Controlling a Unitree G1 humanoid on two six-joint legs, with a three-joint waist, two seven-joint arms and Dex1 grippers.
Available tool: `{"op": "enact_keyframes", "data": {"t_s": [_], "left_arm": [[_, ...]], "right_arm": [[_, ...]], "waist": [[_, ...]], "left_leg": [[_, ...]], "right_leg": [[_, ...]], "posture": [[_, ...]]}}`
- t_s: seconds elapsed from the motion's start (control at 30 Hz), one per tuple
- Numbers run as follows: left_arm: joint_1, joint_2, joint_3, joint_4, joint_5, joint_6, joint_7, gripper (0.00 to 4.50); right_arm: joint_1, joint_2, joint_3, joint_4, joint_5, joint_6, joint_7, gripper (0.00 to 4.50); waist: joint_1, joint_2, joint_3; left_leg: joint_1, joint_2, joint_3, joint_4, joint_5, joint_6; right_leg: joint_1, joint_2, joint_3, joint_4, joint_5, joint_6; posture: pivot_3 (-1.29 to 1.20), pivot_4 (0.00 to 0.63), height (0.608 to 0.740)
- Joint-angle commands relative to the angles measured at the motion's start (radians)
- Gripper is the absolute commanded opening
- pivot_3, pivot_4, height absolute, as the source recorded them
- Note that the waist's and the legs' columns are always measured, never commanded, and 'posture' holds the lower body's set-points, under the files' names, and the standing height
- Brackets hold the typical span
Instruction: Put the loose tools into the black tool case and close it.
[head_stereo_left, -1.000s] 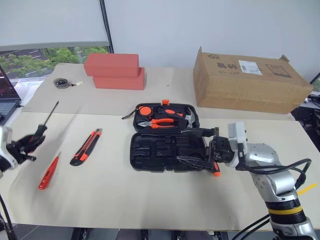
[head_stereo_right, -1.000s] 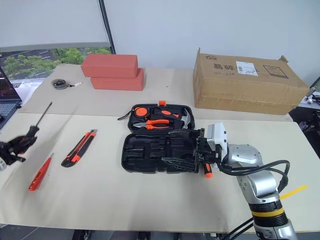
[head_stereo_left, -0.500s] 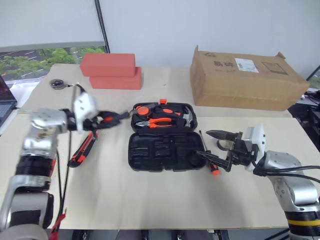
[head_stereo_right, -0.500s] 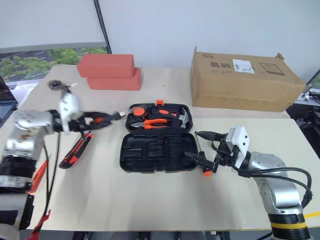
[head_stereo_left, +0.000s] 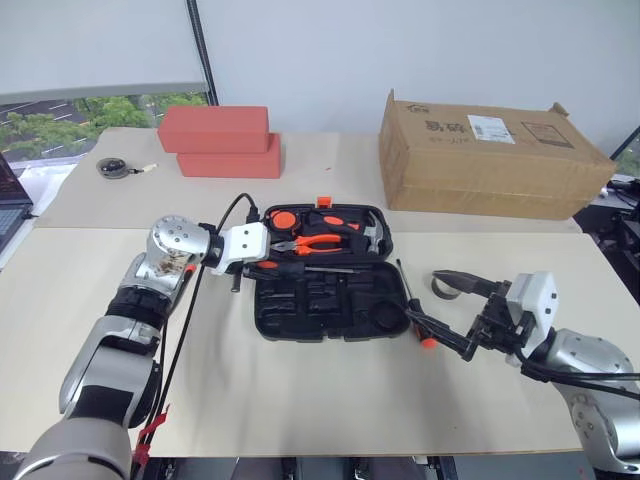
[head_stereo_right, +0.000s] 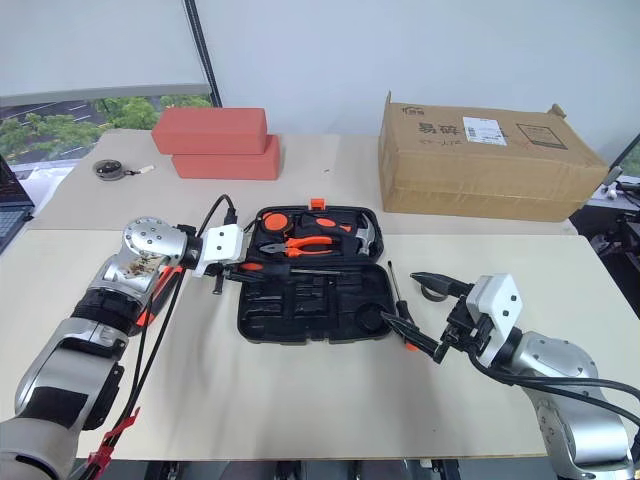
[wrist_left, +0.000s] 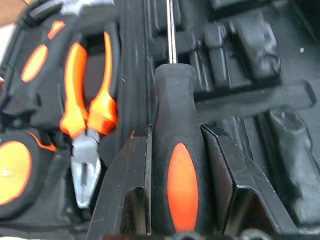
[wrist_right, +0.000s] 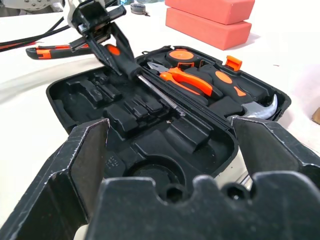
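Note:
The black tool case (head_stereo_left: 325, 305) lies open at the table's middle, with pliers (head_stereo_left: 318, 242) and a hammer in its far half. My left gripper (head_stereo_left: 262, 268) is shut on an orange-and-black screwdriver (wrist_left: 182, 190), holding it low over the case with the shaft (head_stereo_left: 335, 268) along the hinge. My right gripper (head_stereo_left: 422, 297) stands open just right of the case, empty. Another screwdriver (head_stereo_left: 412, 312) lies on the table by the case's right edge. Beside it sits a grey tape ring (head_stereo_left: 443, 290). The utility knife (wrist_right: 47, 50) lies left of the case, behind my left arm.
A brown cardboard box (head_stereo_left: 490, 155) stands at the back right. Two red blocks (head_stereo_left: 215, 140) are stacked at the back left, with a dark round disc with a cord (head_stereo_left: 115, 167) further left. A laptop edge (head_stereo_left: 8, 200) shows at the far left.
My left arm swung right from the table's left side, carrying the screwdriver over the case. My right gripper drew back to the right off the case, still open.

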Motion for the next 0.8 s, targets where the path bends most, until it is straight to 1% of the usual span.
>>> {"op": "enact_keyframes", "data": {"t_s": [0.03,0.13,0.17,0.2,0.8], "left_arm": [[-0.021,-0.032,-0.007,-0.011,0.01,0.018,0.015,0.99],[-0.012,-0.047,-0.006,-0.016,0.011,0.031,0.015,0.99],[-0.013,-0.05,-0.006,-0.012,0.016,0.031,0.022,0.99],[-0.013,-0.052,-0.006,-0.008,0.019,0.03,0.028,0.99],[-0.028,-0.095,-0.004,0.05,0.032,0.04,0.037,0.99]], "right_arm": [[-0.028,-0.013,-0.022,-0.031,0.016,0.003,-0.011,4.5],[-0.043,-0.015,-0.018,-0.023,0.014,0.005,-0.009,4.5],[-0.045,-0.016,-0.018,-0.022,0.014,0.006,-0.008,4.5],[-0.047,-0.016,-0.018,-0.021,0.015,0.006,-0.008,4.5],[-0.044,-0.009,-0.01,-0.02,0.005,-0.008,-0.009,4.5]], "waist": [[0.003,0.0,0.0],[0.003,0.0,0.0],[0.004,0.0,0.0],[0.004,0.0,0.0],[0.002,0.002,-0.001]], "left_leg": [[0.0,0.0,-0.001,0.0,0.0,0.001],[0.0,-0.001,-0.001,0.001,0.0,0.002],[0.0,-0.001,-0.002,0.001,-0.003,0.006],[0.0,-0.001,-0.002,0.002,-0.003,0.006],[0.0,-0.001,-0.002,0.004,-0.002,0.006]], "right_leg": [[0.001,0.0,0.0,0.0,0.0,0.0],[0.001,0.0,0.001,0.0,0.0,0.0],[0.002,0.0,0.001,0.0,0.0,0.0],[0.002,0.0,0.001,0.0,0.0,0.0],[0.003,0.0,0.0,0.001,0.0,-0.001]], "posture": [[0.0,0.15,0.712],[0.0,0.15,0.712],[0.0,0.15,0.712],[0.0,0.15,0.712],[0.0,0.15,0.712]]}}
